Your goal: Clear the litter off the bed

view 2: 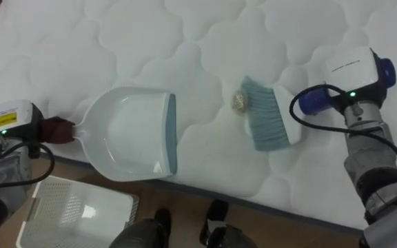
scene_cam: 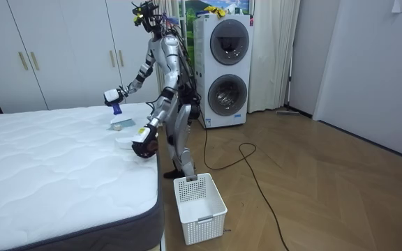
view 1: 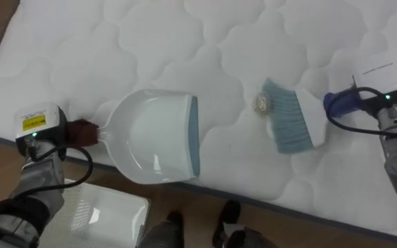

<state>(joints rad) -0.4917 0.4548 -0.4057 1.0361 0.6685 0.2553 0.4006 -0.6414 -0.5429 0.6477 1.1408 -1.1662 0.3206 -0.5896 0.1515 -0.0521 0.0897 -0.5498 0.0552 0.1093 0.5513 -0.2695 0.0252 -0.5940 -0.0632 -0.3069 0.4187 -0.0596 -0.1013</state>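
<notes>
A white dustpan [view 1: 150,138] with a blue-grey lip lies on the white quilted mattress [view 1: 116,41] near its edge, mouth facing right. My left hand [view 1: 80,131] is shut on its handle at the left. To the right, a small crumpled scrap [view 1: 261,104] lies on the mattress, touching the light blue bristles of a hand brush [view 1: 291,124]. My right hand [view 1: 381,103] is shut on the brush's dark blue handle. A gap of bare mattress separates the scrap from the dustpan's lip.
The mattress edge [view 1: 267,200] runs along the bottom, with wooden floor beyond. A white slatted basket [view 1: 98,213] stands on the floor beside my feet, below the dustpan. Stacked washing machines [scene_cam: 225,70] and wardrobes [scene_cam: 54,49] line the wall behind.
</notes>
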